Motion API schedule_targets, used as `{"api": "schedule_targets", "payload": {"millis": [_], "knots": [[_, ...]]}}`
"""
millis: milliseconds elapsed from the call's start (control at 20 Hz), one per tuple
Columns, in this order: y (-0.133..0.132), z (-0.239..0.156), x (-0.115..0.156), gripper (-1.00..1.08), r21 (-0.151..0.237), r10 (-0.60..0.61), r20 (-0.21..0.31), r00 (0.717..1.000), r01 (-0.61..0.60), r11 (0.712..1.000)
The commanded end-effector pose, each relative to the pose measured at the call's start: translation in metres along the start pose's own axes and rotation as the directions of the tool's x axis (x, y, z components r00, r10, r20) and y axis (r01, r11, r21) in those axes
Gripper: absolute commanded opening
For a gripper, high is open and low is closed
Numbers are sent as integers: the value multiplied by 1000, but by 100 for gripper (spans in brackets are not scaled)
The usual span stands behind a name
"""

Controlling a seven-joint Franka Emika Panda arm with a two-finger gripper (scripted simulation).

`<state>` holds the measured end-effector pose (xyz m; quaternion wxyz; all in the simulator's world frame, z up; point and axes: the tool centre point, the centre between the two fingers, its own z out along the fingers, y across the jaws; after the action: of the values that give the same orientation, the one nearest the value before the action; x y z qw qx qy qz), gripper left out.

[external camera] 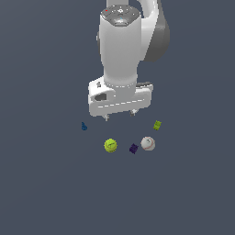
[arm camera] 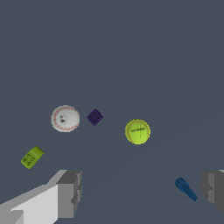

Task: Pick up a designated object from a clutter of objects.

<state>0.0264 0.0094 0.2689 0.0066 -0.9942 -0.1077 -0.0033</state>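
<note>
The yellow-green tennis-like ball (external camera: 110,145) lies on the dark grey floor; it also shows in the wrist view (arm camera: 137,131). The white baseball-like ball (external camera: 148,143) (arm camera: 65,118) lies toward the exterior view's right of it, with a dark purple block (external camera: 133,148) (arm camera: 94,117) between them. A small yellow-green block (external camera: 157,125) (arm camera: 32,157) and a blue piece (external camera: 84,126) (arm camera: 186,189) lie farther out. My gripper (external camera: 120,115) (arm camera: 142,192) hangs above the floor behind the clutter, open and empty, fingers (arm camera: 70,192) wide apart.
The floor (external camera: 46,183) is a plain dark grey surface all around the small cluster. The arm's white body (external camera: 120,46) rises behind the gripper in the exterior view.
</note>
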Motion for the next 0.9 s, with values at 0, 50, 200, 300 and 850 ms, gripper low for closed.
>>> {"api": "schedule_targets", "payload": {"millis": [0, 50, 200, 300, 850], "knots": [[6, 20, 3, 100, -2, -45, 2, 999, 45, 999], [9, 29, 4, 100, -3, -66, 2, 998, 66, 998], [18, 58, 5, 100, -5, -132, 4, 991, 132, 991], [23, 78, 6, 100, -6, -176, 5, 984, 176, 984], [43, 157, -1, 100, -9, -353, 11, 936, 353, 936]]}}
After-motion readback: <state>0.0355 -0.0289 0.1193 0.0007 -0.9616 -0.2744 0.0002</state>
